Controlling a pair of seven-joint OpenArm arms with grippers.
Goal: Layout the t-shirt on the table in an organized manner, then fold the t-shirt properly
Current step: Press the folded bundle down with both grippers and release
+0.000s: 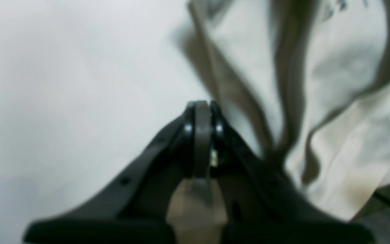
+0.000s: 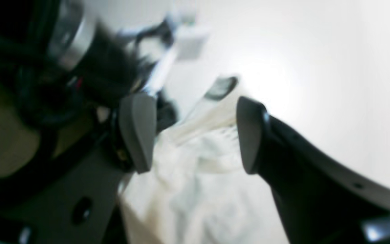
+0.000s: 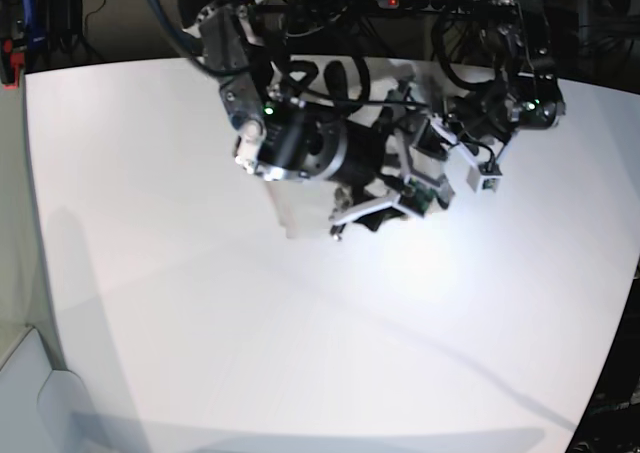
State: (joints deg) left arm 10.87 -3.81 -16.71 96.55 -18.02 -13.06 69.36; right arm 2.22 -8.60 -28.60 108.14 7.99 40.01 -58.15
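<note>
Base view shows the 2 arms bunched together over the far middle of the table [image 3: 300, 353], with the t-shirt [image 3: 295, 208] mostly hidden beneath them; only a pale bunch of it shows below the arm on that view's left. Left wrist view, blurred, shows the left gripper [image 1: 201, 108] clenched, its pads pressed on a thin strip of cloth, and the crumpled shirt [image 1: 333, 101] draping in folds to its right over the white tabletop [image 1: 63, 101]. Right wrist view shows the right gripper [image 2: 195, 132] with jaws standing wide apart, released, the rumpled shirt [image 2: 195, 183] lying between and below them.
</note>
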